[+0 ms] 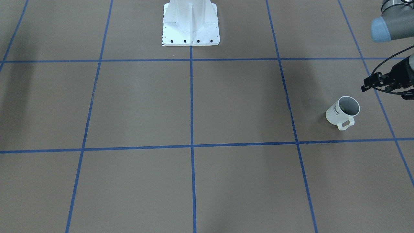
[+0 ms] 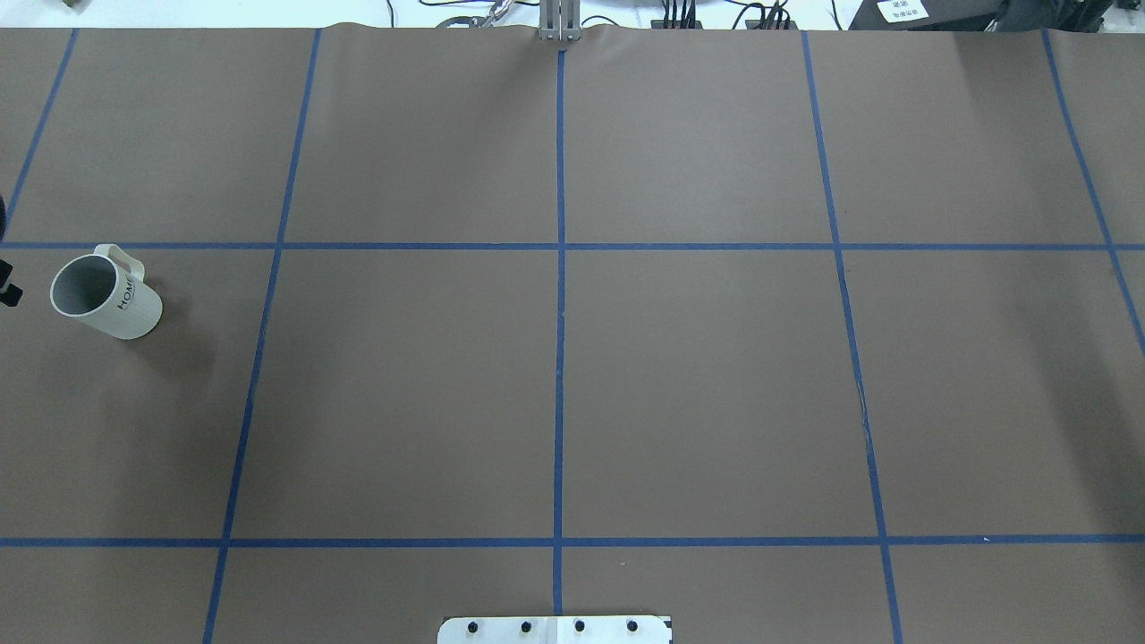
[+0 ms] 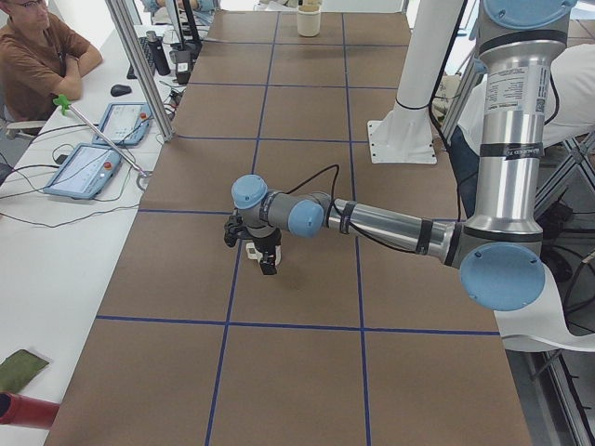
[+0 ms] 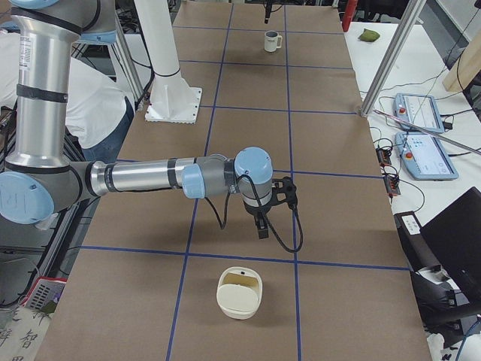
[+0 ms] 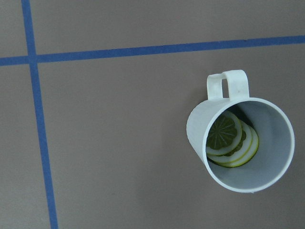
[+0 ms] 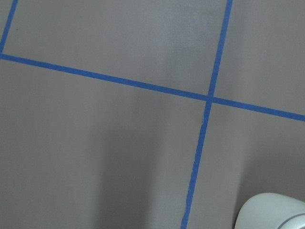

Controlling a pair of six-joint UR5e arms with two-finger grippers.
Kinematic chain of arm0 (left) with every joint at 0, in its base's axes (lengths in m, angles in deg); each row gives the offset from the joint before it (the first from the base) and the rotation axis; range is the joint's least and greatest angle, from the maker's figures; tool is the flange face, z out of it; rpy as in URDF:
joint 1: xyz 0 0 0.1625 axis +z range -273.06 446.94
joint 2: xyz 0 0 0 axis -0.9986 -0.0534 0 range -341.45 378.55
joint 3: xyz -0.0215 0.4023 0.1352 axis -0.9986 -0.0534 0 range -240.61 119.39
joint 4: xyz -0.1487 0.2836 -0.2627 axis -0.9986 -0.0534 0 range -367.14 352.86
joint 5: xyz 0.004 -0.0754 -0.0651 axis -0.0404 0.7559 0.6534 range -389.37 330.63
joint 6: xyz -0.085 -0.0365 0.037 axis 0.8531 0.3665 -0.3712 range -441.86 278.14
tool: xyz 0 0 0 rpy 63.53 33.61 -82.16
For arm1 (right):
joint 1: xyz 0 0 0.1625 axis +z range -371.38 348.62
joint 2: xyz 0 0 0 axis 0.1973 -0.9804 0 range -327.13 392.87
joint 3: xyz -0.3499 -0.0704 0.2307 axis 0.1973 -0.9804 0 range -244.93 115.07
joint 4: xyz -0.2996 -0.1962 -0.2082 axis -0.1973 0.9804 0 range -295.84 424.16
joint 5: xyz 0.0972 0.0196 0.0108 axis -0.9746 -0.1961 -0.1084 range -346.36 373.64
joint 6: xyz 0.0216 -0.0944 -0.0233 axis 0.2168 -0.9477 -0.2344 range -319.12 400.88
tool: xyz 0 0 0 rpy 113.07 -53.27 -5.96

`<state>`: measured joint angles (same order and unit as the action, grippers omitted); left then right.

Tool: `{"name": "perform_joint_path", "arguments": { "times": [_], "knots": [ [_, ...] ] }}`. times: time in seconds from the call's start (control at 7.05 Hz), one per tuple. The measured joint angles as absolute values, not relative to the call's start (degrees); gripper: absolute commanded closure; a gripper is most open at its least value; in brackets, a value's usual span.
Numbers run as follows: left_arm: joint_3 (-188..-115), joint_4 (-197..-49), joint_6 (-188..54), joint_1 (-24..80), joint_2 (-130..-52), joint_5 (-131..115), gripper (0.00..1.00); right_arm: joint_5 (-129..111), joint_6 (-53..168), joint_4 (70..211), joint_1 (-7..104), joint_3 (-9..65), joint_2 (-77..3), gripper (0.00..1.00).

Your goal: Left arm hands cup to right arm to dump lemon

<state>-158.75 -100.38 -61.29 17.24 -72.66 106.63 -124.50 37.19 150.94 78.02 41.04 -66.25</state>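
Observation:
The white cup point(image 1: 343, 111) stands upright on the brown table at the robot's far left, handle toward the operators' side; it also shows in the overhead view point(image 2: 106, 295) and small and far in the exterior right view point(image 4: 272, 41). The left wrist view looks straight down into the cup point(image 5: 240, 143), where yellow-green lemon slices point(image 5: 231, 138) lie. My left gripper point(image 1: 364, 84) hangs open just beside and above the cup, touching nothing. My right gripper point(image 4: 263, 218) hovers over the table at the other end; it is open.
A cream container point(image 4: 239, 295) stands on the table near the right gripper, and its rim shows in the right wrist view point(image 6: 271, 212). The white robot pedestal point(image 1: 190, 26) stands at mid table. An operator point(image 3: 37, 56) sits beside tablets point(image 3: 84, 167).

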Motion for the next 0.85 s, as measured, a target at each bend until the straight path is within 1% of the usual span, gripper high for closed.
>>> {"name": "perform_joint_path", "arguments": {
  "times": [0.28, 0.57, 0.71, 0.85],
  "knots": [
    [-154.2, -101.7, -59.4, 18.1, -76.3, 106.7, 0.0, -125.5, 37.2, 150.8, 78.0, 41.0, -66.4, 0.0],
    [-151.5, -102.8, -58.6, 19.4, -77.9, 106.7, 0.0, -125.9, 37.1, 150.8, 78.0, 41.0, -66.6, 0.0],
    [-150.8, -103.2, -58.1, 20.2, -78.2, 106.7, 0.08, -126.0, 37.1, 150.8, 78.0, 41.0, -66.7, 0.0],
    [-150.4, -103.4, -57.6, 21.0, -78.5, 106.7, 0.54, -126.1, 37.1, 150.8, 78.0, 41.0, -66.7, 0.0]
  ]
}}
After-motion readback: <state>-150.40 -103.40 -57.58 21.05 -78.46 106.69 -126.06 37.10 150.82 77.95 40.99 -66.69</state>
